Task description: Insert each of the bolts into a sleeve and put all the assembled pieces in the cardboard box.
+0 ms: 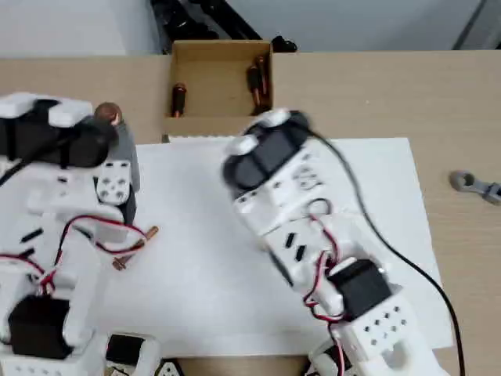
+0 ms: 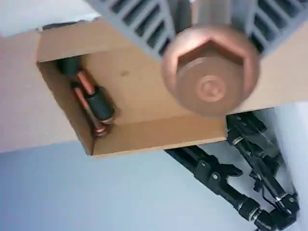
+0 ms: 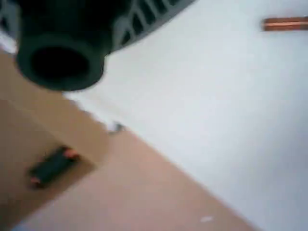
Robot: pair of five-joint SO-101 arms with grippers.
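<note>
On the counter [image 1: 462,94], at 12 o'clock of the white sheet [image 1: 376,235]: the cardboard box [image 1: 221,51], open on top. Inside it, one assembled piece [image 1: 179,99] against the 9 o'clock wall, further pieces [image 1: 258,77] against the 3 o'clock wall.

At 8 o'clock of the box, just beside its near corner: the left pincer [image 1: 116,133], clamped tight on a copper bolt [image 2: 210,72], hex head poking out past the grey fingers [image 2: 139,19].

At 5 o'clock of the box, over its other near corner: the right pincer [image 1: 272,124], closed around a black sleeve [image 3: 60,60], open bore facing outward.

At 6 o'clock of the left pincer, apart from it, flat on the sheet: a loose bolt [image 1: 149,233]. A second one beside it? Hard to tell.

Off the sheet, toward the 3 o'clock edge of the counter, well apart from both pincers: a wrench [image 1: 473,184].
</note>
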